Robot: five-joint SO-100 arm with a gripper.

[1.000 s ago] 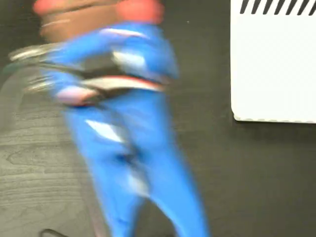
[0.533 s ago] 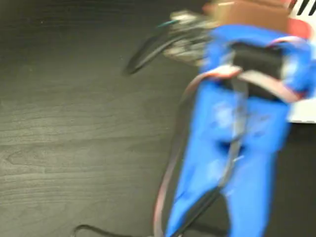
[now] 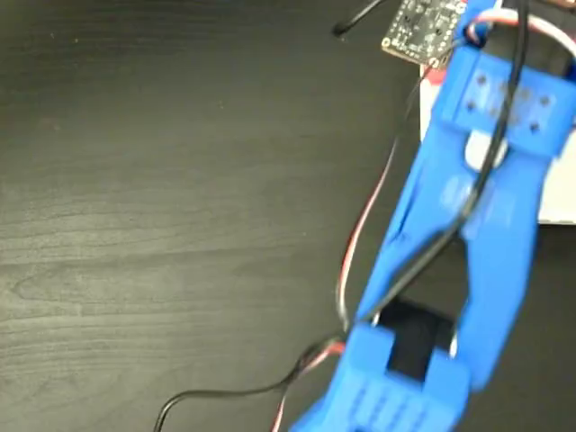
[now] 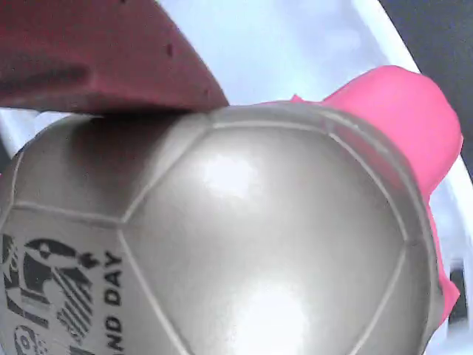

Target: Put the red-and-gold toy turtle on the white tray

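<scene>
Swung rightward, fingers press the turtle above the white tray.

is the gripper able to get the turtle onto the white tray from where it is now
Probably yes: the wrist view shows the turtle against a red finger, white tray behind it. Gripper hidden in the fixed view.

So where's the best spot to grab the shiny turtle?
Probably across the turtle's domed shell, coming from above with a finger on each side. The shell is wide, smooth and rounded; the pink head is a smaller nub.
</scene>
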